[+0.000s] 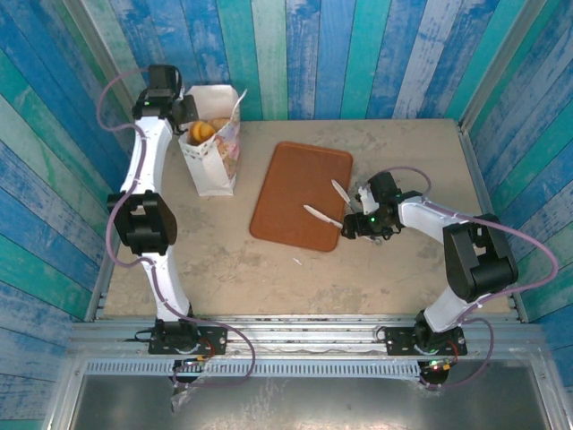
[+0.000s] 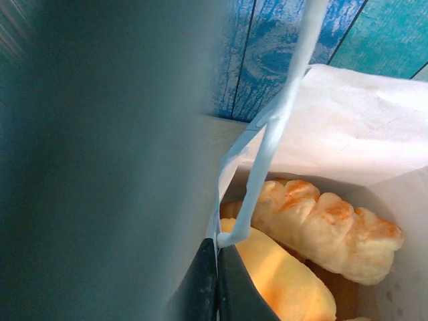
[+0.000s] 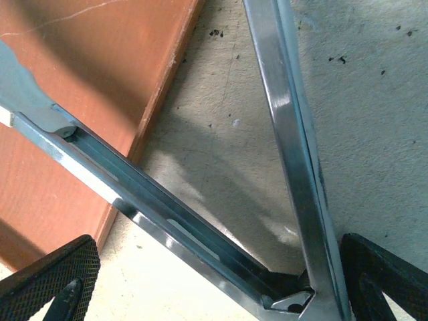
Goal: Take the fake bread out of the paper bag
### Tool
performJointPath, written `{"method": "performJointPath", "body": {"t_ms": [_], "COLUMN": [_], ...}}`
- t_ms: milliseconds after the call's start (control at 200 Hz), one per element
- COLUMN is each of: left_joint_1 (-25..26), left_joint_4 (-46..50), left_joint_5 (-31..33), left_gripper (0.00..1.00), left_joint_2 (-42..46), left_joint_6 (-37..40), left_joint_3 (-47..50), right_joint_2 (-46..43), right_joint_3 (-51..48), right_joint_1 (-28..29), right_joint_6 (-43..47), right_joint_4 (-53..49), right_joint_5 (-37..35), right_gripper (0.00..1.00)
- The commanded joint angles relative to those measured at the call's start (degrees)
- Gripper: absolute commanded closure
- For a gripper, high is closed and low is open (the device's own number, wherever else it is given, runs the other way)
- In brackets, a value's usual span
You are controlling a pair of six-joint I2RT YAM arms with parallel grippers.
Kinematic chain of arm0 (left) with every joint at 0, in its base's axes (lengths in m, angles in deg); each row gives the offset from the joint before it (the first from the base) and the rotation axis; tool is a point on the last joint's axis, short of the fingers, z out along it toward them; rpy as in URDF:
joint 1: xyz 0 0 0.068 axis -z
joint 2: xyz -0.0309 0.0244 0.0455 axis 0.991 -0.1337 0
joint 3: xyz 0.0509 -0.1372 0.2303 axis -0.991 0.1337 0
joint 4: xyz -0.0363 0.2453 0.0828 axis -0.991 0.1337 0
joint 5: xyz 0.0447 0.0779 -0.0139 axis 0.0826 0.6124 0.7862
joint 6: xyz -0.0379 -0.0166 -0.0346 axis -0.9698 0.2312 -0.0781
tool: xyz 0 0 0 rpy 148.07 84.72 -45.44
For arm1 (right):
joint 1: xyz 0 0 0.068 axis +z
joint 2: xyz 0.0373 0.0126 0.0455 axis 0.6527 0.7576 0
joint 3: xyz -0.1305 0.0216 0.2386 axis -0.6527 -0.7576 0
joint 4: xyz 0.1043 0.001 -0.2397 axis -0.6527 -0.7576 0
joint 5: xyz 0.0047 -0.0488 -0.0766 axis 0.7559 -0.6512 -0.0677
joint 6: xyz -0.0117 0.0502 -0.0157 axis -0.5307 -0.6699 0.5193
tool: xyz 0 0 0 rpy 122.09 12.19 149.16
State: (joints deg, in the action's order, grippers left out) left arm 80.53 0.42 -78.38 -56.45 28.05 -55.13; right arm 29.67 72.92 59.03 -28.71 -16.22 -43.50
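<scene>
Paper bag [image 1: 213, 170]: a small white bag that stands upright at the far left corner of the bench [image 1: 403, 161], close to the blue plank wall [image 1: 358, 54]. Its mouth is open upward and a colourful print runs along its lower part.
Fake bread [image 1: 202, 133]: inside the paper bag, seen through the open mouth as golden-tan pieces below the rim.
Twisted loaf [image 2: 328, 227]: lies across the inside of the bag, pale tan with orange-brown ridges, close against the white paper wall.
Smooth roll [image 2: 281, 274]: yellow and glossy, just beside the twisted loaf on the side nearer the left wrist camera.
Cord handle [image 2: 281, 114]: a white cord that runs down from above to the bag's rim and ends right at the dark fingers.
Left gripper [image 2: 215, 253]: at the left side of the bag's mouth. Its dark fingers [image 2: 200, 287] are pressed together and pinch the paper rim where the cord handle comes down.
Right gripper [image 1: 320, 196]: low over the right edge of the tray, its dark fingers spread wide with metal tongs between them. In the right wrist view one arm of the tongs lies over the tray and the other over bare bench.
Tray [image 1: 286, 179]: flat and orange-brown, in the middle of the bench, well apart from the paper bag's base.
White scrap [image 1: 298, 262]: a tiny fleck on the bench just in front of the tray.
</scene>
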Motion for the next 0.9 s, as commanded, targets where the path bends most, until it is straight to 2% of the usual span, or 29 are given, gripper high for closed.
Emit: {"method": "performJointPath", "body": {"t_ms": [0, 140, 461, 631, 897], "left_joint_1": [2.22, 5.44, 10.85, 14.1, 15.43], "left_joint_4": [-0.46, -2.84, -9.31, -16.69, -31.35], "left_joint_5": [4.09, 7.09, 7.31, 8.76, 6.31], "left_gripper": [0.98, 1.0, 1.0, 1.0, 1.0], "left_joint_2": [-0.72, 0.61, 2.03, 5.94, 17.02], "left_joint_6": [4.36, 7.87, 13.74, 19.65, 20.37], "left_joint_3": [-1.19, -1.09, -0.01, 7.3, 25.31], "right_joint_2": [1.09, 0.84, 0.42, -0.6, -4.15], "right_joint_3": [0.26, 0.18, -1.39, -2.37, -1.32], "right_joint_1": [0.61, 1.18, 4.86, 5.62, 5.62], "right_joint_6": [-0.68, -1.23, -3.2, -4.06, -3.02], "right_joint_4": [-2.39, -2.33, -2.62, -2.56, -5.36], "right_joint_5": [-0.67, -1.01, -4.61, -5.62, -8.55], "right_gripper": [0.05, 0.05, 0.08, 0.08, 0.06]}}
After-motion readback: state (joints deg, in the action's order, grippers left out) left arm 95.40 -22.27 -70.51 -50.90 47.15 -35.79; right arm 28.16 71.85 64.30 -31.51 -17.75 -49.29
